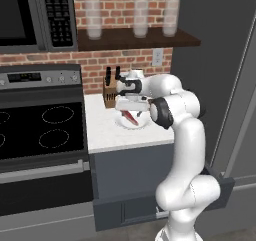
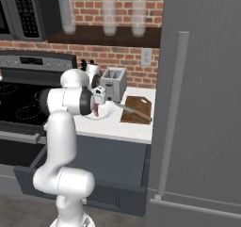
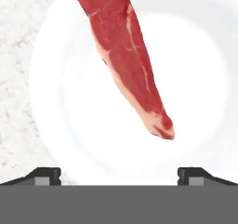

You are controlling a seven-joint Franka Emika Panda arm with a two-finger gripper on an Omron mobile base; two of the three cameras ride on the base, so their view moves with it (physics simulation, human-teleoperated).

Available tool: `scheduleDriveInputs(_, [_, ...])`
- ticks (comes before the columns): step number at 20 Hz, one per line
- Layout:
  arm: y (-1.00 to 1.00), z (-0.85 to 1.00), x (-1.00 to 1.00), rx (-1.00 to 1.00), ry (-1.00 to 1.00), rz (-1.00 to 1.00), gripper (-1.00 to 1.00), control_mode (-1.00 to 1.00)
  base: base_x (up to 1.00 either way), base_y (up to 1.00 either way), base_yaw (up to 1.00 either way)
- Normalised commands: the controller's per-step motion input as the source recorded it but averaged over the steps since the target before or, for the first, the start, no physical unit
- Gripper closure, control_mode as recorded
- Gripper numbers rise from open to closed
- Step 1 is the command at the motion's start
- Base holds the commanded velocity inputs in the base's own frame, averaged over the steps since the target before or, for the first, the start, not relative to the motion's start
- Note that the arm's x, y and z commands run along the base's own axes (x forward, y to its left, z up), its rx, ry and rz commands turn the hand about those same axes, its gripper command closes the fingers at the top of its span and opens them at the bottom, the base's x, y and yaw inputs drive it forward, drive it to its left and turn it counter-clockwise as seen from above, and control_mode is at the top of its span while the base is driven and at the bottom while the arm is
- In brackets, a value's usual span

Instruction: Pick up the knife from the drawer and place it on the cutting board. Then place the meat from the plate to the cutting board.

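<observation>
**A:** So, where does the tool [image 3: 119, 174] sit?

**B:** Over the plate [image 3: 200, 102]. In the hand view its two dark fingertips [image 3: 46, 175] rise at the lower left and lower right of the frame, spread wide apart, with nothing between them. In the left base view the hand is at frame centre, above the plate [image 1: 142, 122] on the white tabletop [image 1: 107, 132].

**A:** And the meat?

**B:** The meat [image 3: 128, 56] lies on the plate, running from the top of the hand view down toward centre right, its narrow end pointing at the lower right. It is red with a paler edge. A strip of the meat [image 1: 131, 116] shows under the hand in the left base view.

**A:** The knife?

**B:** The knife [image 2: 134, 110] lies on the cutting board [image 2: 141, 103], right of centre in the right base view, across the dark board. The drawer [image 2: 84, 174] stands pulled out in the lower half of that frame.

**A:** Any writing or brand?

**B:** None I can read. The stove's control panel [image 1: 25, 77] at the left has a display, but it is too blurred to make out. A toaster [image 2: 113, 81] and a knife block [image 1: 110, 91] stand at the brick wall; neither shows a legible label.
</observation>
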Motion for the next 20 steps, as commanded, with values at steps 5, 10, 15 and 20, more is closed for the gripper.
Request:
scheduleDriveInputs(5, [0.06,-0.42,0.25,-0.17,0.11,0.0,-1.0,-1.0,0.0,0.0,0.0])
scheduleDriveInputs(10, [0.0,-0.53,0.14,-0.17,0.08,0.06,-1.0,-1.0,0.0,0.0,0.0])
scheduleDriveInputs(15, [0.0,-0.08,0.06,-0.05,0.06,0.02,-1.0,-1.0,0.0,0.0,0.0])
scheduleDriveInputs(20, [-0.26,-0.04,0.0,0.04,0.0,0.0,-1.0,-1.0,0.0,0.0,0.0])
